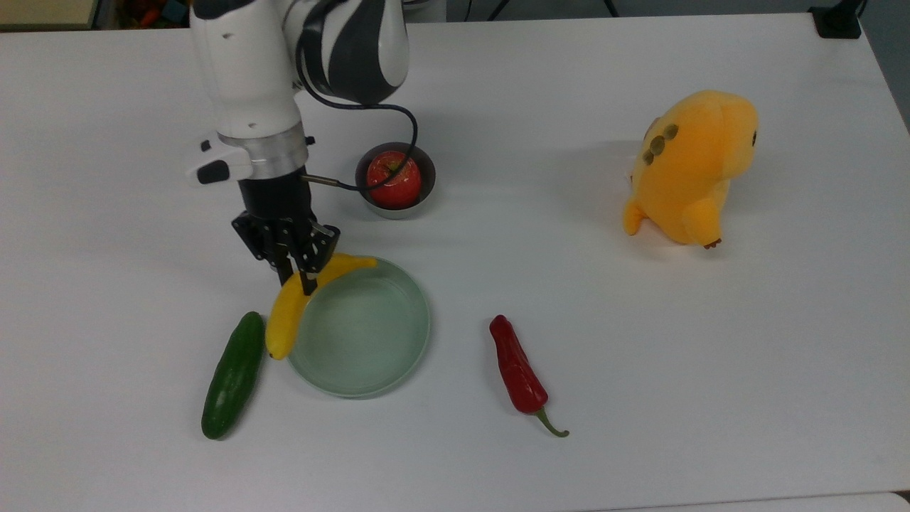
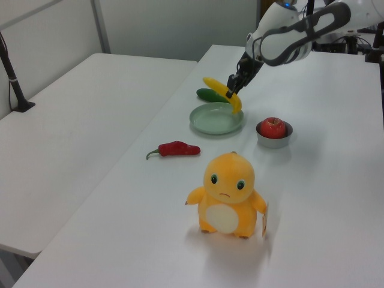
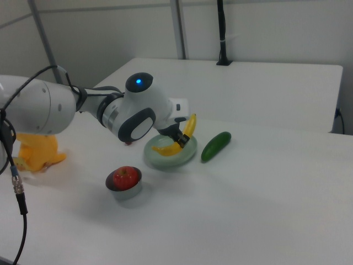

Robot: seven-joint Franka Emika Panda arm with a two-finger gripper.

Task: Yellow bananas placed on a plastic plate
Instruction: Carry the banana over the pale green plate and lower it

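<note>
The curved yellow banana [image 1: 293,306] hangs in the air over the top view's left rim of the round pale mint-green plastic plate [image 1: 370,341], held at its middle by the closed fingers of the black two-finger gripper [image 1: 298,274]. A dark green cucumber [image 1: 233,375] lies just beside the plate on the top view's left, and a red apple [image 1: 393,179] sits in a small grey bowl [image 1: 424,195] on the far side of the plate.

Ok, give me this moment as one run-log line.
gripper: shut on banana | banana: held above plate rim, cucumber side | not yet released
</note>
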